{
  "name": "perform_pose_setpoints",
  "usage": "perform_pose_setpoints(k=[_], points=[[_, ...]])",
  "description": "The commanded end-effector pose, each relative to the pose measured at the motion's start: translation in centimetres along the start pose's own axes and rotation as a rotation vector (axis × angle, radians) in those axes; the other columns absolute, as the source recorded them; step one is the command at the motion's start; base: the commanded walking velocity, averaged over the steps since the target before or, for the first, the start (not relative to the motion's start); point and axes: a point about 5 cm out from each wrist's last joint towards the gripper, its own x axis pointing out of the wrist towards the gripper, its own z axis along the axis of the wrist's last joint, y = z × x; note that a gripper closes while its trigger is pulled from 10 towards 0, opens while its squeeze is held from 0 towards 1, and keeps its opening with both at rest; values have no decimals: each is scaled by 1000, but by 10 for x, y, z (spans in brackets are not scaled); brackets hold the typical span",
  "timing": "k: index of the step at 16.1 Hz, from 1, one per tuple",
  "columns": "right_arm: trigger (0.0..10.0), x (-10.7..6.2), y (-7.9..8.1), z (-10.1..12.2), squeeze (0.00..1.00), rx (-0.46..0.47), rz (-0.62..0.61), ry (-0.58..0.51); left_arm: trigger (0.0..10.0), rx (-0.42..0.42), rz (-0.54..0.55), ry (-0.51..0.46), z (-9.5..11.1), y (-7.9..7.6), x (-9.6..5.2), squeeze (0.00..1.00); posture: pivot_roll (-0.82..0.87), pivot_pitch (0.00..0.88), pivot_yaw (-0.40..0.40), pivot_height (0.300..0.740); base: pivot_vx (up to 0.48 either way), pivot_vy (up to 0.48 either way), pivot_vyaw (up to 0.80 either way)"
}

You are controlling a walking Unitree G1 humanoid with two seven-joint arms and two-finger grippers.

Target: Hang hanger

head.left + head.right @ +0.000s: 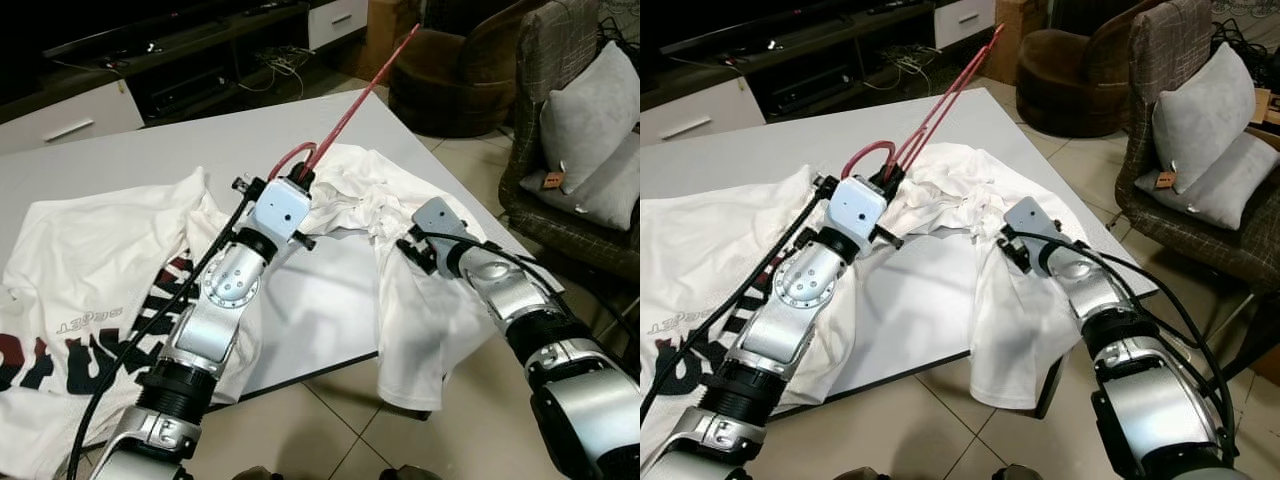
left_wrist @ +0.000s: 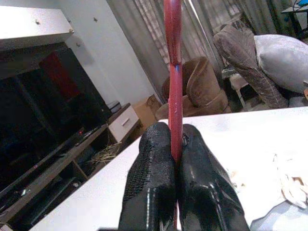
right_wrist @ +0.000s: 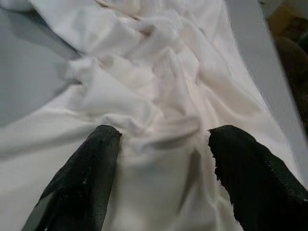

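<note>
Left gripper clamped on red hanger, held over table's middle; hanger slants up and away past far table edge. 1 white T-shirt with dark print lies flat at left; 1 crumpled white garment spreads right, drooping over grey table near edge. Right gripper spread wide, fingers either side of garment folds. Left wrist view adds TV cabinet, curtains. 2 armchairs stand right: brown, checked holding 2 grey cushions. Tiled floor below near edge.

Left end effector at frame centre, clamped on red hanger slanting toward upper right. Right end effector right of centre, over crumpled white shirt on grey table.
</note>
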Motion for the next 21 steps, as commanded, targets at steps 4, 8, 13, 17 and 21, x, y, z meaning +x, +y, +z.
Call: perform_pose_setpoints(k=[4, 8, 13, 17, 21], points=[[10000, -11, -6, 32, 0, 59, 160, -227, 10000, 27, 11, 5, -1, 5, -1, 0, -40, 0, 60, 736, 0, 0, 0], [10000, -39, -29, 38, 0, 116, 197, -322, 10000, 83, 5, 13, -4, 12, -1, 0, -66, 0, 67, 736, 0, 0, 0], [10000, -54, -42, 44, 0, 154, 194, -358, 10000, 106, -22, 9, -5, 7, 1, 0, -74, 0, 72, 736, 0, 0, 0], [10000, -58, -45, 47, 0, -151, 110, -317, 10000, 112, -28, 15, -7, 7, 0, 0, -72, 0, 70, 736, 0, 0, 0], [10000, -65, -51, 70, 0, -554, -33, -328, 10000, 201, -60, 80, -20, 11, -2, 0, -67, 0, 57, 736, 0, 0, 0]])
